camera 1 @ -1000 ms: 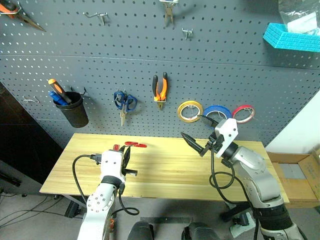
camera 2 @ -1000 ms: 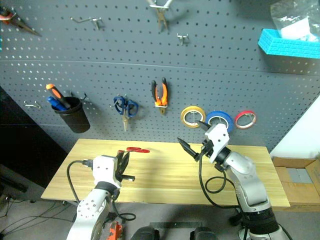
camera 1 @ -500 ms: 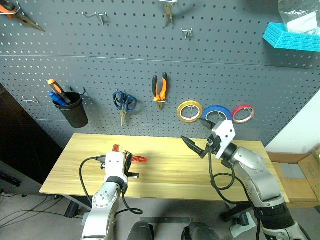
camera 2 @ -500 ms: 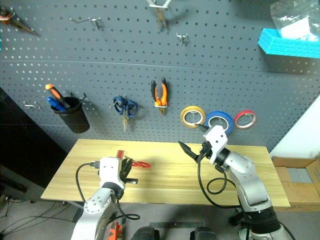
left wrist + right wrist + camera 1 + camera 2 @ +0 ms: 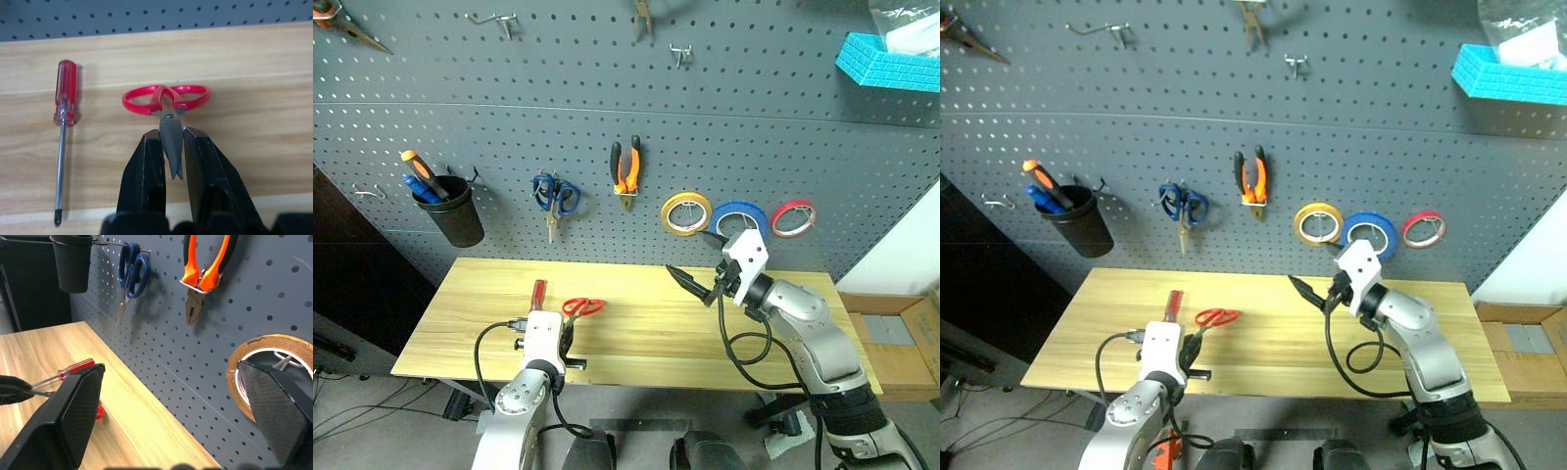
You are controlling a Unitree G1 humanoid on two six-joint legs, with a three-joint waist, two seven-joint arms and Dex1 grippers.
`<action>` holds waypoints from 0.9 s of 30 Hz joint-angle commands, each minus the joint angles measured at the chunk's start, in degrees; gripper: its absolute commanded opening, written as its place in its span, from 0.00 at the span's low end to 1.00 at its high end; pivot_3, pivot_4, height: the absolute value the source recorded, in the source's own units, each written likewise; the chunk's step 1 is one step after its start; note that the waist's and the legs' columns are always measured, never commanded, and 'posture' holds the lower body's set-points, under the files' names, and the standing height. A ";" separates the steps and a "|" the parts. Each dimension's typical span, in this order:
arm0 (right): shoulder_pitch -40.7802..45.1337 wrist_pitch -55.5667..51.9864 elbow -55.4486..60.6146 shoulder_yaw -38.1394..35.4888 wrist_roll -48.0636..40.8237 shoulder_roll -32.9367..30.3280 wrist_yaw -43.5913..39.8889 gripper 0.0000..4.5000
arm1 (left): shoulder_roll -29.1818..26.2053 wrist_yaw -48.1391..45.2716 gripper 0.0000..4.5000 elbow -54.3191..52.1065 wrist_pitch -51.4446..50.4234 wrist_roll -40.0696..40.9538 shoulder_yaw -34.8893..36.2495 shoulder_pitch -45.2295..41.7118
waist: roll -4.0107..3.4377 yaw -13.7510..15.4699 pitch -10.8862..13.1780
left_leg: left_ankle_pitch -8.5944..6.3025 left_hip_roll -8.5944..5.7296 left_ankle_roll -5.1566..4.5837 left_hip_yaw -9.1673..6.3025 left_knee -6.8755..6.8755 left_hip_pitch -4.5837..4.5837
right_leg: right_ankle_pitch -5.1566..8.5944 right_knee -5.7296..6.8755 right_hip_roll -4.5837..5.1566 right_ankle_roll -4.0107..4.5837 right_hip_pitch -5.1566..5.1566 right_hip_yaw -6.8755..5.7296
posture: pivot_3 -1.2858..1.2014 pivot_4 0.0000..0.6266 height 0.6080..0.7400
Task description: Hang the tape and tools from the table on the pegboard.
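Wooden table (image 5: 705, 323) fronts grey pegboard (image 5: 509, 117); left gripper (image 5: 171, 152) pinches red scissors (image 5: 166, 100), right gripper (image 5: 700, 264) spread.

A black cup (image 5: 457, 209) held two screwdrivers (image 5: 419, 174); blue-handled scissors (image 5: 553, 197), a yellow roll (image 5: 685, 213) and a red roll (image 5: 791, 217) hung nearby.

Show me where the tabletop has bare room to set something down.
Most of the table is bare: the middle strip between the red scissors and the right gripper, and the far-right end below the blue tape on the pegboard. It is crowded back-left, where the red-handled screwdriver lies beside the scissors that the left gripper pinches.
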State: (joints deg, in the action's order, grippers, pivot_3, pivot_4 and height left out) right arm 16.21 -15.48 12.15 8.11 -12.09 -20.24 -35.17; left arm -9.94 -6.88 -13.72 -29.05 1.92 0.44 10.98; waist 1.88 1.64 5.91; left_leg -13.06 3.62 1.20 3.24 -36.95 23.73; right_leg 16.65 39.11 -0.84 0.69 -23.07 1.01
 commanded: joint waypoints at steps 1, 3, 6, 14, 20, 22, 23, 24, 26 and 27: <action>0.87 -0.14 0.92 0.29 -0.15 -0.91 -1.59 1.00 | -0.87 -0.20 0.06 -0.87 -4.40 -0.91 -1.02 -0.52 | 0.02 0.01 0.31 | 0.00 0.00 0.00 0.00 0.00 0.00 | 0.01 0.00 0.00 -0.02 0.00 0.00 | 0.58 0.23 1.00; 0.69 -0.86 1.00 0.90 -0.21 -1.94 -3.21 1.00 | -1.07 -0.67 0.06 1.18 -6.93 -1.18 -1.88 -1.66 | 0.02 0.01 0.55 | 0.00 0.00 0.00 -0.02 0.00 0.01 | 0.04 -0.01 0.00 -0.08 0.00 -0.01 | 0.58 0.24 1.00; 0.53 -1.24 1.33 1.75 -0.76 -3.17 -5.52 1.00 | -1.29 -0.69 0.06 2.58 -8.46 -1.32 -2.47 -2.96 | 0.04 0.03 0.86 | 0.00 0.00 0.00 -0.02 0.00 0.02 | 0.04 -0.01 0.00 -0.07 -0.01 -0.02 | 0.58 0.25 1.00; -0.32 2.76 1.73 5.13 -0.90 -8.59 -15.77 1.00 | 0.77 0.53 0.06 5.89 -15.49 -0.63 -2.52 -9.19 | 0.07 0.05 1.32 | -0.01 -0.01 -0.01 -0.03 0.01 0.05 | 0.04 -0.04 0.02 -0.08 -0.01 -0.03 | 0.58 0.25 1.00; -0.22 6.32 0.40 7.59 0.21 -11.66 -21.76 1.00 | 1.75 1.89 0.06 7.77 -20.40 -1.53 -3.09 -12.80 | 0.09 0.04 1.49 | -0.01 -0.01 -0.02 -0.03 0.00 0.05 | 0.05 -0.04 0.02 -0.08 -0.01 -0.03 | 0.57 0.25 1.00; -0.06 7.63 -0.21 8.26 0.91 -12.13 -22.90 1.00 | 2.73 2.79 0.06 7.76 -23.80 -1.08 -2.41 -13.56 | 0.12 0.02 1.51 | -0.01 -0.01 -0.02 -0.03 0.00 0.05 | 0.05 -0.04 0.02 -0.09 -0.01 -0.03 | 0.57 0.25 1.00; 0.07 8.58 -0.65 8.56 1.38 -12.25 -23.35 1.00 | 3.36 3.15 0.06 7.58 -25.42 -0.75 -2.00 -14.00 | 0.13 0.02 1.54 | -0.01 -0.01 -0.02 -0.03 0.00 0.05 | 0.06 -0.04 0.02 -0.11 -0.01 -0.03 | 0.57 0.25 1.00; 0.16 9.29 -1.00 8.72 1.73 -12.27 -23.66 1.00 | 3.76 3.35 0.06 7.42 -26.45 -0.57 -1.76 -14.30 | 0.15 0.03 1.58 | -0.01 -0.02 -0.02 -0.03 0.00 0.05 | 0.06 -0.04 0.02 -0.12 -0.01 -0.03 | 0.57 0.25 1.00; 0.30 9.91 -1.52 8.76 2.00 -12.06 -23.79 1.00 | 4.40 3.64 0.06 6.94 -28.23 -0.32 -1.46 -14.73 | 0.18 0.03 1.64 | -0.01 -0.03 -0.02 -0.04 0.00 0.05 | 0.06 -0.04 0.02 -0.12 -0.01 -0.03 | 0.57 0.25 1.00; 0.49 9.91 -1.79 8.67 2.00 -11.82 -23.76 1.00 | 4.59 3.54 0.06 6.53 -28.83 -0.16 -1.64 -14.93 | 0.18 0.04 1.65 | -0.01 -0.02 -0.02 -0.05 0.00 0.05 | 0.06 -0.04 0.02 -0.12 -0.01 -0.04 | 0.57 0.25 1.00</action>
State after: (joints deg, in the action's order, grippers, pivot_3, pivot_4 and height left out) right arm 15.79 -6.84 9.68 17.09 -10.12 -32.13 -58.66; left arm -5.84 -3.64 -5.05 -56.78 1.43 -1.70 -3.06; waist 2.06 1.67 7.56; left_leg -13.08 3.60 1.18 3.19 -36.95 23.78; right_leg 16.72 39.08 -0.82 0.56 -23.08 0.97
